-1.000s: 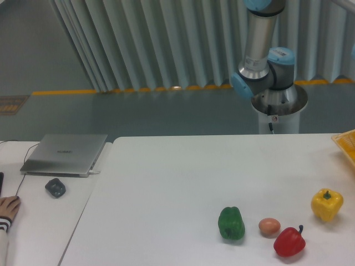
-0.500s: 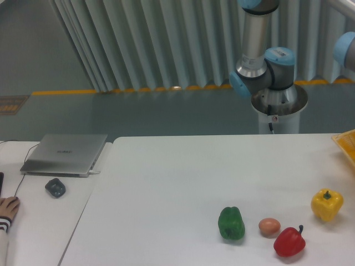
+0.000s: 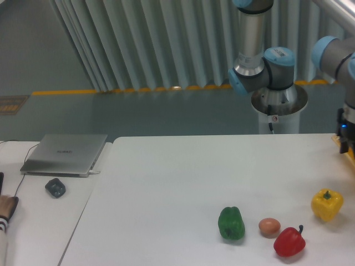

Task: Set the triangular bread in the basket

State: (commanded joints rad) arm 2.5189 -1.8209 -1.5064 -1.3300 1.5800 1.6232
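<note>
Arm end at the surface's [image 3: 166,183] 3 o'clock edge

Gripper [image 3: 345,138] cropped there, jaws' state unreadable; only a sliver of basket visible, triangular bread not visible; peppers [image 3: 231,223] and egg [image 3: 269,226] cluster toward 5 o'clock

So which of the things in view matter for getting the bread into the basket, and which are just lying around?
For the job: basket, only an orange sliver showing at the right edge; robot arm. The triangular bread is not in view.

Lying about: green pepper, egg, red pepper, yellow pepper, laptop.
</note>
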